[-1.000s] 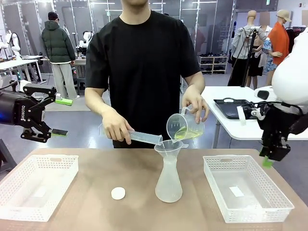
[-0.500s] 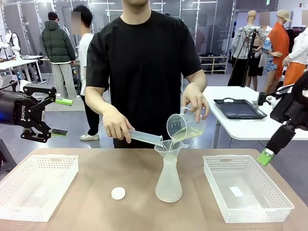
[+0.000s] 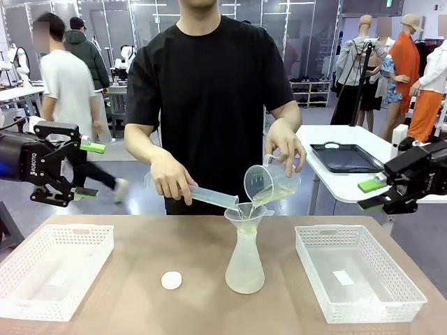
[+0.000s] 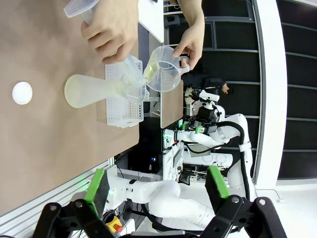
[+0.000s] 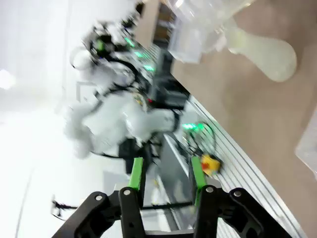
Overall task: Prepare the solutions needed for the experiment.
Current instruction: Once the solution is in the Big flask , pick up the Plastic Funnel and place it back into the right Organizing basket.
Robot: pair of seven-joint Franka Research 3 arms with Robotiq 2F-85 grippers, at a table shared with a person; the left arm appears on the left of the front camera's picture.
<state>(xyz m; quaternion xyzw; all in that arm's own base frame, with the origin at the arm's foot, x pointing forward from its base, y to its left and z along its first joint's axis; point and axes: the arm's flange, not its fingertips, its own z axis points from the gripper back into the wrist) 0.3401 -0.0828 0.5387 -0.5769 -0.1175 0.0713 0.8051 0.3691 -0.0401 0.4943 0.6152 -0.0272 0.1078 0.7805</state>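
White "ROBOTIQ" lettering (image 3: 29, 162) marks the left hand (image 3: 89, 169), spread wide and empty; the right hand (image 3: 371, 195) also gapes empty.

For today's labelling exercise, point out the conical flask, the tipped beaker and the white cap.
Translucent whitish plastic conical flask (image 3: 244, 271), front view, wide lower body.
Clear plastic beaker of pale yellow-green liquid (image 3: 269, 185), front view, side wall.
Small white round cap (image 3: 171, 280), front view, its centre.
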